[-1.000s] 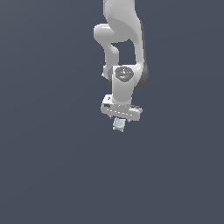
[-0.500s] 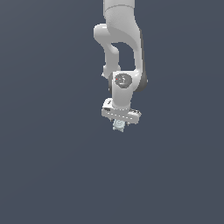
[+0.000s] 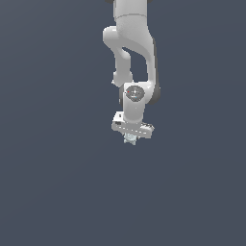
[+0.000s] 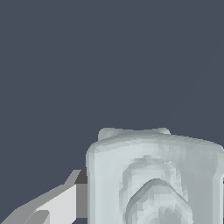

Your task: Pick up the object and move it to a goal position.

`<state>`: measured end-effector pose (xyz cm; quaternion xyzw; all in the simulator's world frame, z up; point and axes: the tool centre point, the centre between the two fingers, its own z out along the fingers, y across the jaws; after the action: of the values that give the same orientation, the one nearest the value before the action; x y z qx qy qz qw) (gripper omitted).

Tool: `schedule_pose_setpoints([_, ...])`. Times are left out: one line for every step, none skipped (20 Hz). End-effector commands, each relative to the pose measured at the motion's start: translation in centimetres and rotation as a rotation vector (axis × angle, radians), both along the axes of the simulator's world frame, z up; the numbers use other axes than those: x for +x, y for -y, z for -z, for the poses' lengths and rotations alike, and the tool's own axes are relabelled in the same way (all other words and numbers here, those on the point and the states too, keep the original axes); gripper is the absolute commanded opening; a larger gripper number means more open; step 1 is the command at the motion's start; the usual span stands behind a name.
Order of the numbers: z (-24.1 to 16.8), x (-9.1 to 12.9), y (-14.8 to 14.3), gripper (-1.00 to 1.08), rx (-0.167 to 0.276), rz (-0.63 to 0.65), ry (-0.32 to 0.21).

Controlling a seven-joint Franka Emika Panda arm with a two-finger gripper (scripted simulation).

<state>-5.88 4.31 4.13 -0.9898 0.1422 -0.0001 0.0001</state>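
Status: object is in the gripper, seated between the jaws right under the white hand. Pale blue-grey lumpy piece, only its lower edge pokes out below the hand in the exterior view, so the points on it are barely readable there.

Wrist view is filled only at the lower right by the object: pale, faceted, arch-shaped ridges on the near face. One grey finger is visible beside it, touching or just about touching its side; the other finger isn't in frame.

Jaws: closed down to the object's width, gripping it. Narrow gap, nothing else held.

Background is flat dark grey in both views. No counter edge, no shadow, no goal marker visible, so I can't tell how high the piece is.

Progress, my read: grasp is done, piece not lifted yet. Left to do: lift and carry to the goal position. Can't judge remaining travel since no goal shows in either view.

Risk: small lumpy part, contact patch likely uneven, could rotate in the grip.
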Motion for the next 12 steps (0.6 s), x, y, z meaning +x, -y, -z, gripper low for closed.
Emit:
schedule_pose_setpoints([0.08,0.00,0.01,-1.00,0.000,0.000,0.000])
schedule_pose_setpoints([0.08,0.00,0.01,-1.00,0.000,0.000,0.000])
schedule_pose_setpoints([0.08,0.00,0.01,-1.00,0.000,0.000,0.000])
schedule_pose_setpoints([0.08,0.00,0.01,-1.00,0.000,0.000,0.000])
schedule_pose_setpoints([0.08,0.00,0.01,-1.00,0.000,0.000,0.000])
schedule_pose_setpoints([0.08,0.00,0.01,-1.00,0.000,0.000,0.000])
schedule_pose_setpoints([0.08,0.00,0.01,-1.00,0.000,0.000,0.000])
schedule_pose_setpoints([0.01,0.02,-0.01,-1.00,0.000,0.000,0.000])
schedule_pose_setpoints([-0.01,0.03,-0.01,-1.00,0.000,0.000,0.000])
schedule_pose_setpoints([-0.09,0.05,-0.04,-1.00,0.000,0.000,0.000])
schedule_pose_setpoints([-0.22,0.10,-0.08,-1.00,0.000,0.000,0.000])
schedule_pose_setpoints([-0.41,0.16,-0.14,-1.00,0.000,0.000,0.000])
